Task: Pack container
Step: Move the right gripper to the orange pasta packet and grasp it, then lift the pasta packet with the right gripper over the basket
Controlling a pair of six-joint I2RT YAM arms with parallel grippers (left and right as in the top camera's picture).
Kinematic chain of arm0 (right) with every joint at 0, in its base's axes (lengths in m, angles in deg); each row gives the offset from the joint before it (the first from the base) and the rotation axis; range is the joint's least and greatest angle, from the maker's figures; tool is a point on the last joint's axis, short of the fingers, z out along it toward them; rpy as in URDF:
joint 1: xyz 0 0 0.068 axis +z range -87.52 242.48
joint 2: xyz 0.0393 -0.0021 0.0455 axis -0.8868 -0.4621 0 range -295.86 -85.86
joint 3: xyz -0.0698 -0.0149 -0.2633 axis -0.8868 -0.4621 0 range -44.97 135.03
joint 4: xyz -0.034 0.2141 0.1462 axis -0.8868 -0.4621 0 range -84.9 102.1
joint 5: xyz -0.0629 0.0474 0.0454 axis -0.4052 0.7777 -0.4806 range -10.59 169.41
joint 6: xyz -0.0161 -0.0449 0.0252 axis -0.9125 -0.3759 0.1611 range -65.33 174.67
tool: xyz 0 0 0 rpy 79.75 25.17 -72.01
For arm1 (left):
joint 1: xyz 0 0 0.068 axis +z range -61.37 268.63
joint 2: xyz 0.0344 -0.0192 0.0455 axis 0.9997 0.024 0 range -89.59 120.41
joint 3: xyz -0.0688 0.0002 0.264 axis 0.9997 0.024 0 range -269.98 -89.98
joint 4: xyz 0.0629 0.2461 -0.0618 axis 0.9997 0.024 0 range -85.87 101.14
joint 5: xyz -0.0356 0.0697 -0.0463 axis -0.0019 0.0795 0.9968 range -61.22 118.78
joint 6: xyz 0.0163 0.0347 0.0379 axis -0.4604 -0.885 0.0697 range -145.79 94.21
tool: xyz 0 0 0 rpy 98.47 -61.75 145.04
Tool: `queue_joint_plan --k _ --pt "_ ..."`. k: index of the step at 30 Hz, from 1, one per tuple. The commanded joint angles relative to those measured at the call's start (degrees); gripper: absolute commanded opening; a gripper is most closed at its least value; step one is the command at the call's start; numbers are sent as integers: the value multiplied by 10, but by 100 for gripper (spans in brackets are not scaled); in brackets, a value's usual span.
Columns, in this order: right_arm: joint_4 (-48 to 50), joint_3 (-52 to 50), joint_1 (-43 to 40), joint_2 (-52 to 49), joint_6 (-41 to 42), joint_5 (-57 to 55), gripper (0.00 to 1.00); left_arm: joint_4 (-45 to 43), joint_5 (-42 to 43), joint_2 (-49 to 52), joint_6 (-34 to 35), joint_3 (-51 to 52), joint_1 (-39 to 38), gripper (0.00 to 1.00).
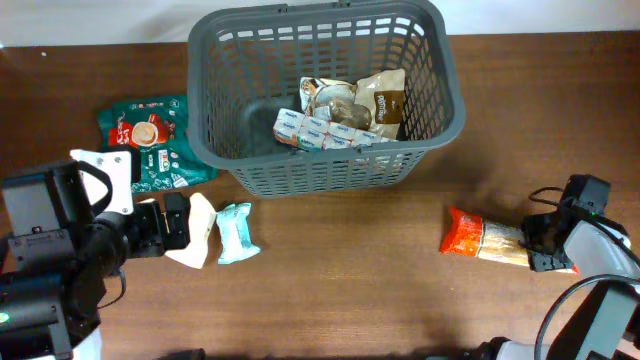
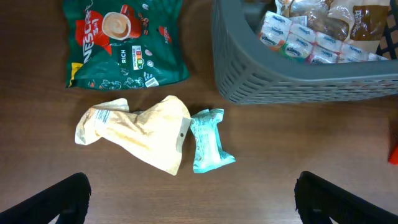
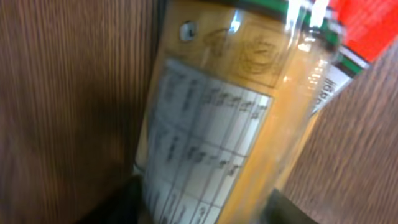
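Brown table (image 1: 380, 290): container (image 1: 300, 172) well apart from right gripper (image 1: 537, 247), leftward.

In the right wrist view the orange packet (image 3: 236, 124) fills the picture, blurred and cut off at top and bottom; its printed table cannot be read. The right claw (image 3: 205, 208) shows only as two dark smears at the bottom edge, one on each side of the packet. Whether they press it cannot be told. From overhead that claw covers the packet's right end.

In the left wrist view only the tips of the left claw (image 2: 191, 190) show, at the bottom edge. The basket (image 2: 298, 81) is cut off at top and right, and the green pouch (image 2: 124, 43) at the top. From overhead the left claw hides part of the cream pouch (image 1: 200, 235).
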Motion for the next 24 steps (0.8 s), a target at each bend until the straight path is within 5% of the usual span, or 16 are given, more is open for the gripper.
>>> queue_joint_plan --k 1,10,17,24 --pt "0 -10 -2 -16 -4 3 40 -2 8 -1 -9 -1 4 99" --pt "15 -7 -2 -16 -10 9 4 -2 8 -1 -9 -1 4 99" --pt "-21 64 -2 -7 -58 77 4 -2 8 -1 -9 -1 4 99" --pt "-151 251 24 17 -112 92 3 -2 8 -1 -9 -1 4 99"
